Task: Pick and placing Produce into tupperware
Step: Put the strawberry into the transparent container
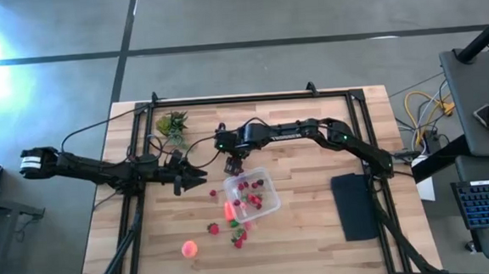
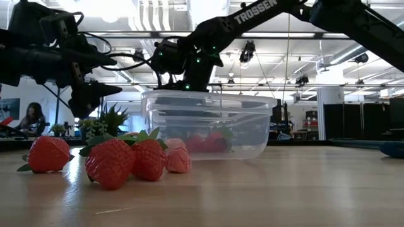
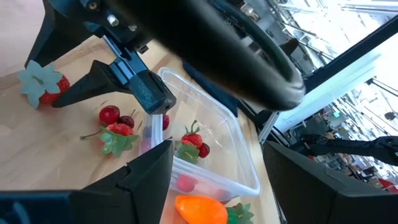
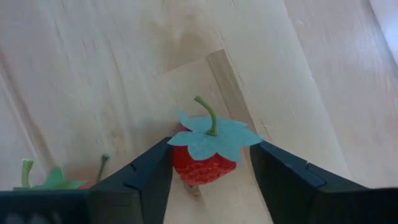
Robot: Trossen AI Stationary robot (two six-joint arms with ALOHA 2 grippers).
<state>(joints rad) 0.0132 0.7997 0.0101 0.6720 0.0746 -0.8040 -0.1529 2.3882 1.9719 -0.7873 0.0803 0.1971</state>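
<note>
The clear square tupperware (image 1: 251, 194) sits mid-table with a few strawberries (image 1: 249, 188) inside. More strawberries (image 1: 238, 235) lie loose on the wood at its near-left side. The round orange-pink fruit (image 1: 189, 249) rests nearer the front edge. My right gripper (image 1: 233, 164) hangs just beyond the container's far-left corner, shut on one strawberry (image 4: 202, 163). My left gripper (image 1: 192, 176) is open, left of the container, and touches nothing. In its wrist view its fingers (image 3: 149, 180) frame the container (image 3: 217, 143). My right gripper pinches a strawberry by its red body (image 4: 186, 163) between the two fingers (image 4: 146, 177), one on each side. It comes from above, pointing down, with the pale green top and stem facing up. I cannot tell whether the berry is clear of the wood.
A green leafy clump (image 1: 173, 124) lies toward the far-left part of the table. A flat black pad (image 1: 353, 205) lies at the right. A bright orange piece (image 1: 229, 210) sits at the container's near-left edge. A black frame runs along the far and side edges.
</note>
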